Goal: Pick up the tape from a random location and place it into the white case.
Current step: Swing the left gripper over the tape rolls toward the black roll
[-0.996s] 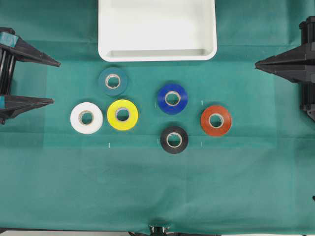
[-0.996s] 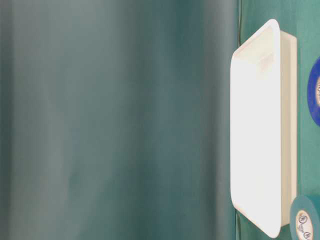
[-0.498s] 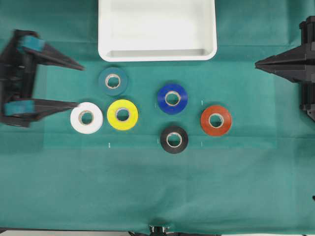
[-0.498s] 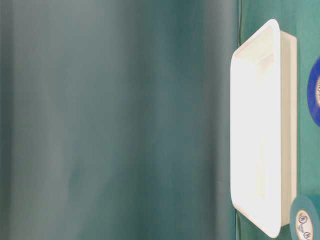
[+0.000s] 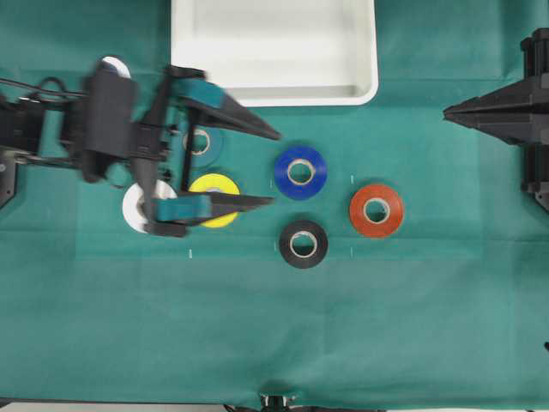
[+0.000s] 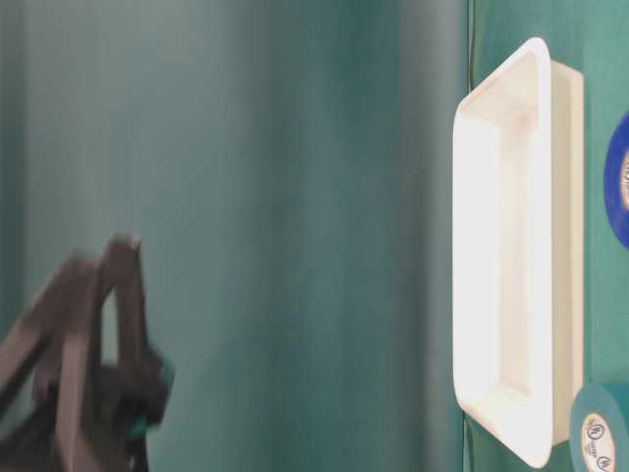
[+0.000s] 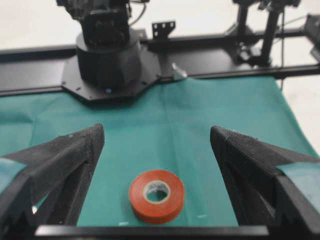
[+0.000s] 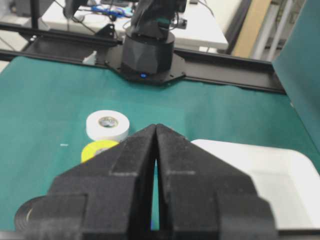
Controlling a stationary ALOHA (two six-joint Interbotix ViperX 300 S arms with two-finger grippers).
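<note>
- Near the middle of the green cloth [image 5: 274,326], the black roll of electrical tape with a pale cardboard core [image 5: 303,244] is lying flat and free, just below the blue roll [image 5: 300,172] and to the left of the orange-red roll [image 5: 376,210].
- Nothing is touching the tape; both arms are staying apart from it.
- Along the far edge, the large shallow white plastic case with a raised rim [image 5: 274,93] is waiting with nothing seen inside, well apart from the tape.
- The step in hand, as I judge it, is the approach: the left gripper [image 5: 270,167] is reaching over the yellow roll [image 5: 214,199] and the dark teal roll [image 5: 199,142], with its fingers spread wide, holding nothing.
- Its wrist view is showing only the orange-red roll between the open fingers, so the aim is probably not yet on the tape.
- Next move, I think: the gripper must go further toward the black roll, come down with one finger on each side of it, and then close.
- The right gripper [image 5: 450,112] is resting at the right edge with fingers pressed together.
- Compared with one second ago, the left arm has travelled from the left edge far over the rolls; the rolls and the right arm are keeping their places.
</note>
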